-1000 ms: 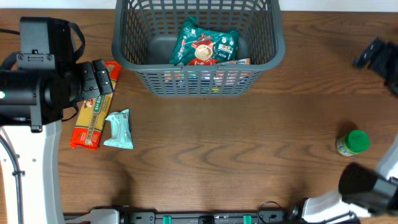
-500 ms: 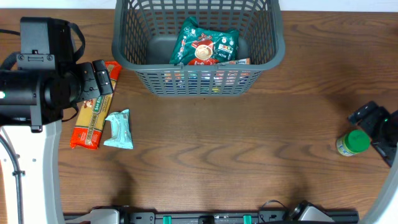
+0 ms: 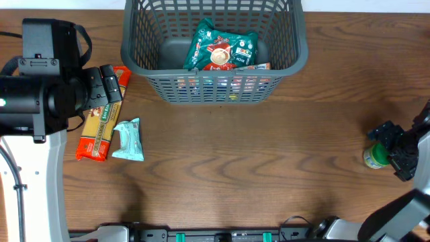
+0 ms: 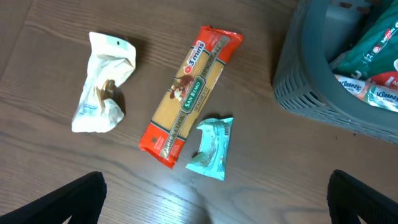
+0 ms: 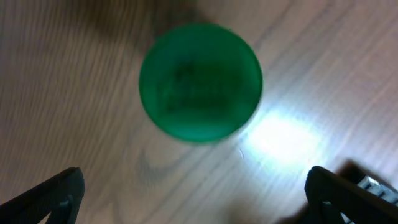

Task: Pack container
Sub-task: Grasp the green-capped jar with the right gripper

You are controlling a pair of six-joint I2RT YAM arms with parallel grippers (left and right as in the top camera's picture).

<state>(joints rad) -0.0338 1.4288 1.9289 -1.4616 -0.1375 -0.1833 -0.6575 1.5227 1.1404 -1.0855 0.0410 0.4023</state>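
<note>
**Basket at the far edge, both grippers spread wide**

Nearest on the right, the right gripper [image 5: 193, 190] hangs over a green-lidded jar [image 3: 374, 156] that stands upright on the wooden table [image 3: 269, 154]. Its fingers [image 5: 50, 194] are spread wide. In the blurred wrist view the green lid sits ahead of the fingertips rather than between them. Whether anything touches the jar, I cannot tell.

Over on the left, a small teal packet [image 3: 129, 140] lies just beside the near end of a red and yellow spaghetti packet [image 3: 98, 129]. The two look close enough to touch. A crumpled white packet [image 4: 102, 84] lies on the spaghetti's other side, apart from it, and shows only in the left wrist view. The left gripper [image 4: 214, 196] hovers above this group with its fingers [image 4: 74, 200] spread wide and nothing between them.

Farthest off, the container [image 3: 215, 89] sits at the table's far edge, about midway across. It stands upright, mouth open to the ceiling, and its long axis runs left to right across the table. Inside lies a green snack packet [image 3: 222, 46], toward the right half. Another packet [image 3: 254, 67] shows under it against the near wall.
</note>
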